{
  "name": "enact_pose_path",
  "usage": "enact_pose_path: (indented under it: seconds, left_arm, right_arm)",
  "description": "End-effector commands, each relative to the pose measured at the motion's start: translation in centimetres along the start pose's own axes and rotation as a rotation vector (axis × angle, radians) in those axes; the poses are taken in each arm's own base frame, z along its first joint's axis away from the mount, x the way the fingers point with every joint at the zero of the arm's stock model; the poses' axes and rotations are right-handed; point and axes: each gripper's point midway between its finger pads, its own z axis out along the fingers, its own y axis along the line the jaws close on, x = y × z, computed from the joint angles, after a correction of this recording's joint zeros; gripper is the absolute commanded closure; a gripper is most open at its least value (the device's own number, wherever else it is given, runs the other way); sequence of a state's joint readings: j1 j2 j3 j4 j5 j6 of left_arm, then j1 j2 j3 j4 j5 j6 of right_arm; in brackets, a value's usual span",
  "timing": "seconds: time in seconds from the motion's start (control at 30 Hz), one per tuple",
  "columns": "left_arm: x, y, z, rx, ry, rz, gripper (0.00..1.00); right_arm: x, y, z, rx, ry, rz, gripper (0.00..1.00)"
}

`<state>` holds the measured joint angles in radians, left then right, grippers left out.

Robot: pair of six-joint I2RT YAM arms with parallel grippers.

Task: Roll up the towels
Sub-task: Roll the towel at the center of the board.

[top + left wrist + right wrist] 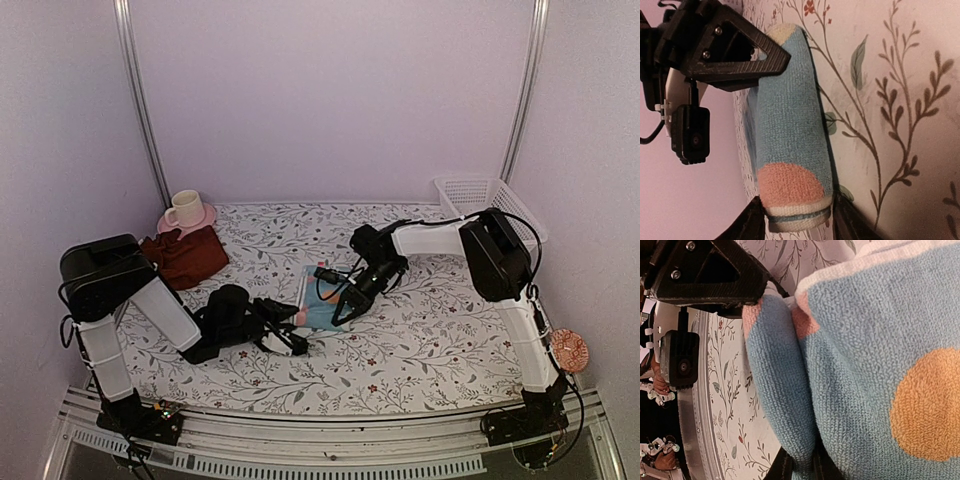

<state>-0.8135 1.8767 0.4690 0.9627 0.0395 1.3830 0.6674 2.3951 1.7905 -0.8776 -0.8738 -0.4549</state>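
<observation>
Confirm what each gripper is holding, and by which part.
Right gripper pinches the light-blue towel by a fold of its rolled part. Left gripper straddles the roll's pink-patched end; whether it grips cannot be told.

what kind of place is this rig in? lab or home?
Probably a lab test booth: plain walls with metal rails, left arm and right arm bolted to a frame, staged props like a blue towel and cup.

The left arm point(160, 310) folded at its elbow and reached low to the right, the left gripper point(297, 332) with its fingers apart either side of the rolled light-blue towel point(790, 125); whether they pressed it could not be told. The right arm point(430, 237) stretched leftward, wrist tipped down, the right gripper point(340, 312) nearly closed, pinching that towel's fold.
</observation>
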Motion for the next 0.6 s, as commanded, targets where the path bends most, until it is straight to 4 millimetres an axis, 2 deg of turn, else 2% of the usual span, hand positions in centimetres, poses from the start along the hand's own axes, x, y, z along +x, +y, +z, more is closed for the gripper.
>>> enact_pose_path:
  seconds: [0.0, 0.4, 0.47, 0.5, 0.57]
  left_arm:
    - [-0.3, -1.7, -0.1, 0.036, -0.003, 0.037, 0.54]
    - [-0.7, -2.4, 0.6, 0.036, 0.005, 0.106, 0.53]
    - [-0.6, -3.8, 0.8, 0.068, 0.008, 0.112, 0.54]
    - [-0.6, -3.9, 0.9, 0.07, 0.009, 0.115, 0.57]
    - [-0.6, -4.2, 0.8, 0.075, 0.007, 0.12, 0.69]
  right_arm:
    - [1.6, -2.7, 1.1, 0.042, 0.044, 0.043, 0.85]
    - [1.5, -2.8, 1.2, 0.035, 0.041, 0.048, 0.85]
    - [1.5, -2.9, 1.2, 0.035, 0.042, 0.048, 0.85]
    - [1.6, -2.9, 1.2, 0.035, 0.043, 0.05, 0.85]
    - [1.7, -2.9, 1.3, 0.032, 0.046, 0.052, 0.86]
